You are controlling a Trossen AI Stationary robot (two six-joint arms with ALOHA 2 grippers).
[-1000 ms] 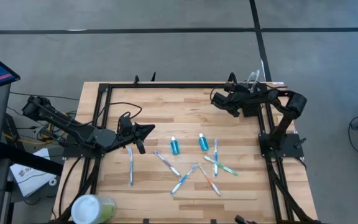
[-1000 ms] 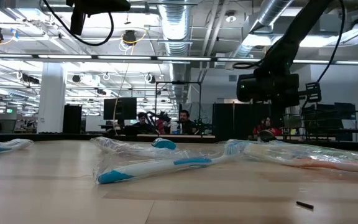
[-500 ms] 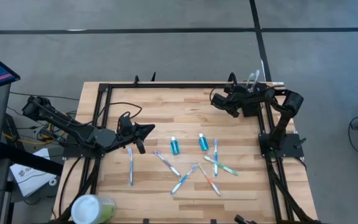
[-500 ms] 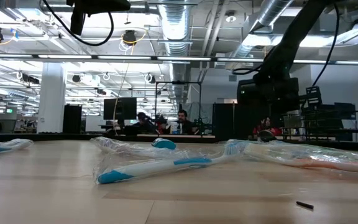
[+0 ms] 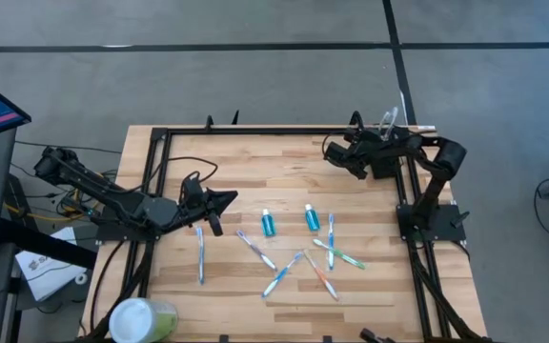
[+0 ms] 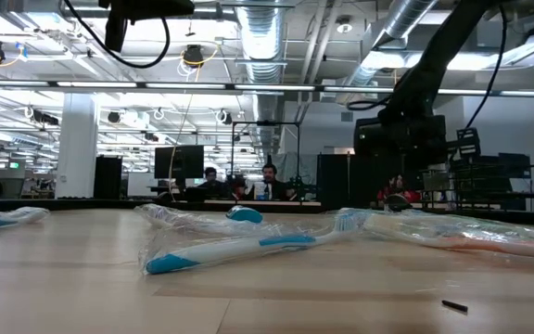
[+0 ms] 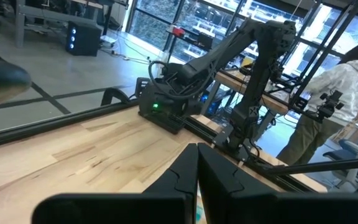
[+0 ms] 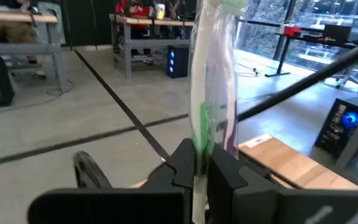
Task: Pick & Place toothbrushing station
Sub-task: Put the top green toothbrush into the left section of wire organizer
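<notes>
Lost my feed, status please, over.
Left tool shut, empty. Right tool shut on wrapped toothbrush, far right corner. Black station in sight. Loose toothbrushes mid-table.

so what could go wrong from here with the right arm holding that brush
The right gripper pinches a wrapped toothbrush only at its lower end, so the long upright part could swing or slip out. That arm is at the table's far right corner, so a drop might land off the table. The loose wrapper may also slide in the grip.

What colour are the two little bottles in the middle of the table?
Both little bottles are teal-blue with white caps; the high view shows them best.
</notes>
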